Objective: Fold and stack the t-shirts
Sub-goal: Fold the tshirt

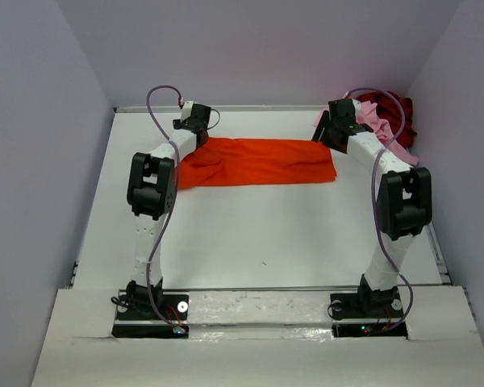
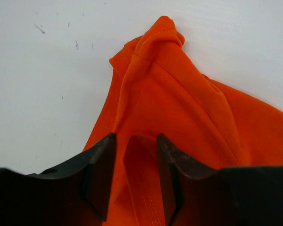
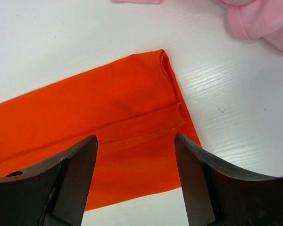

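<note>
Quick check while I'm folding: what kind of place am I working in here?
Most likely a lab test cell, not a home: a white table boxed in by plain walls, two robot arms bolted at its near edge, an orange t-shirt laid out as the workpiece.

A white table (image 1: 250,242) sits boxed in by plain pale grey walls: a left wall (image 1: 32,121), a right wall (image 1: 472,89) and a far wall (image 1: 258,48). A white shelf (image 1: 258,351) runs along the near edge. The light is soft and even.
</note>
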